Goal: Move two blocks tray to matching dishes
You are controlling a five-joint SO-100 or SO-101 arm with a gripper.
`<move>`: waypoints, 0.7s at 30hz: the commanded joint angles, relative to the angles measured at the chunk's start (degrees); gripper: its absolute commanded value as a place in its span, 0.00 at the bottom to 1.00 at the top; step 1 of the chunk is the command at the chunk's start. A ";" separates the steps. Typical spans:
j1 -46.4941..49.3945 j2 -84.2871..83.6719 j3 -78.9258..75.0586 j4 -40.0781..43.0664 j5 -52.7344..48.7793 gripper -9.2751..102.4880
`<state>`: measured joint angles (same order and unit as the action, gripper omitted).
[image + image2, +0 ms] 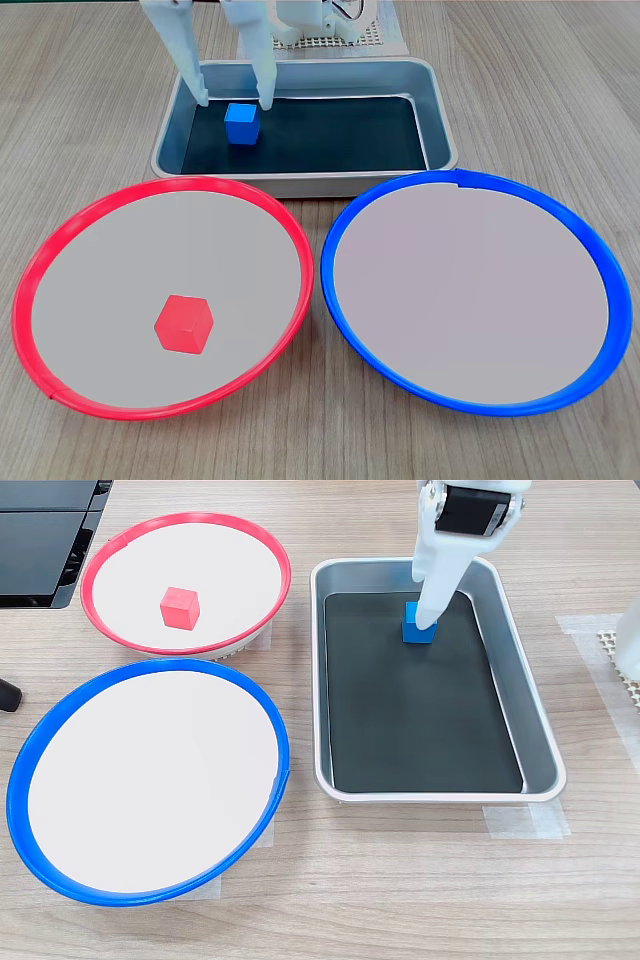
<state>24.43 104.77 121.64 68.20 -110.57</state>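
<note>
Nearest in a fixed view, the red block (184,324) sits inside the red dish (60,240); the blue dish (350,215) beside it holds nothing. Beyond, in the tray (440,120), the jaws (236,100) stand part open astride the blue block (242,124), untouched. In the other fixed view a finger hides part of that block (420,632), near the tray's far wall.

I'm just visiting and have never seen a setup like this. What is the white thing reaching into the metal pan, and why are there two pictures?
It is a small robot arm; the white prongs are its gripper. Two still cameras look at one wooden table from different sides. A silver tray holds a blue cube. A red cube already lies in the red-rimmed dish; the blue-rimmed dish holds nothing. The gripper is open, fingers either side of the blue cube, and holds nothing yet.
</note>
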 commanded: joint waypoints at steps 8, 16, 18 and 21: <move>-0.53 -1.23 6.86 -12.13 0.35 0.15; -10.90 -1.49 -8.35 0.53 20.74 0.08; -16.35 -2.99 -15.29 2.72 31.90 0.08; -24.61 -6.42 -23.99 0.35 49.22 0.08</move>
<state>5.54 99.23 103.97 69.61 -76.64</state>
